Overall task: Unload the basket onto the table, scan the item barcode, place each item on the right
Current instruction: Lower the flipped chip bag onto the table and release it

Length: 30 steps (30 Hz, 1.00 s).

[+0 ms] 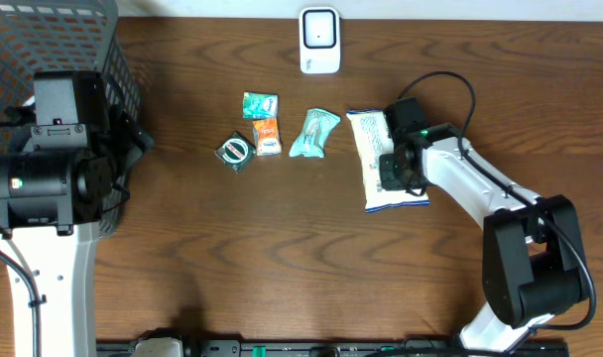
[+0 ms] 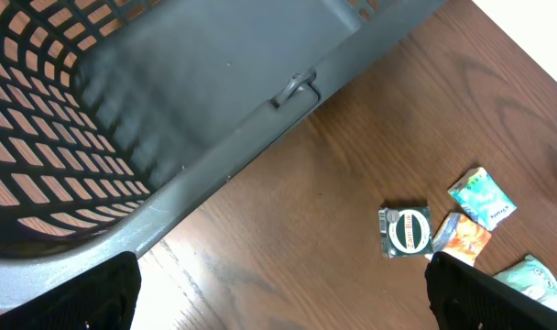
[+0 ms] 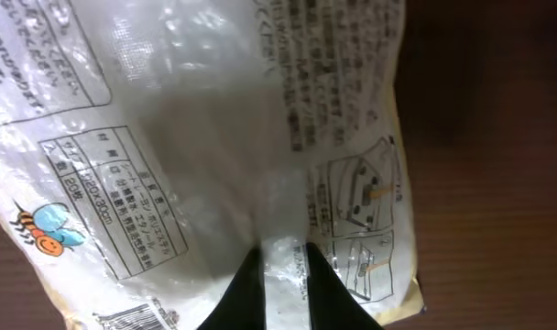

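A white plastic packet [image 1: 366,139] printed with Japanese text lies flat on the brown table right of centre. My right gripper [image 1: 392,169] is down on it. In the right wrist view the dark fingers [image 3: 251,280] pinch a raised fold of the packet's film [image 3: 214,119], and my right gripper [image 3: 280,252] is shut on that fold. A barcode [image 3: 136,319] shows at the packet's lower left edge. A white scanner [image 1: 319,40] stands at the table's far edge. My left gripper [image 2: 280,293] hangs open by the basket's rim, holding nothing.
A dark mesh basket [image 1: 24,40] fills the far left corner. Several small packets lie mid-table: a teal one [image 1: 260,103], an orange one [image 1: 268,135], a round green-labelled one [image 1: 236,150] and a pale blue one [image 1: 314,133].
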{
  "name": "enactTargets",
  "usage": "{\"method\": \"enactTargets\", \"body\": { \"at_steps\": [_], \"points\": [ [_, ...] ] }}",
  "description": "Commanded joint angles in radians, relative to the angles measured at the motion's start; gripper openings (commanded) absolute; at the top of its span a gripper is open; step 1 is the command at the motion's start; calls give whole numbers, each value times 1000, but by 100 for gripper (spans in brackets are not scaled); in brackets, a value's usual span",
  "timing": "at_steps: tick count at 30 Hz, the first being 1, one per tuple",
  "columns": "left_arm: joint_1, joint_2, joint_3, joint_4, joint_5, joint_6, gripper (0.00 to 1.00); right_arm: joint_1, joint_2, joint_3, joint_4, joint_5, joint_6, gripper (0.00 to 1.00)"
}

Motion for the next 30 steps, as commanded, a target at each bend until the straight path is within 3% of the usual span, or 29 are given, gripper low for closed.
{"method": "enactTargets", "body": {
  "at_steps": [1, 5, 9, 16, 25, 30],
  "points": [
    [7, 0, 5, -3, -10, -5, 98, -6, -19, 56, -45, 15, 29, 18],
    [7, 0, 5, -3, -10, -5, 97, -7, -48, 171, -109, 38, 27, 29],
    [7, 0, 5, -3, -10, -5, 97, -5, -63, 290, -61, 38, 26, 45],
    [7, 0, 5, -3, -10, -5, 98, -5, 16, 294, 169, 34, 27, 39],
    [7, 0, 5, -3, -10, -5, 98, -5, 261, 293, 251, 34, 27, 58],
    [7, 0, 5, -3, -10, -5, 98, -6, 201, 313, 231, 73, -11, 67]
  ]
}}
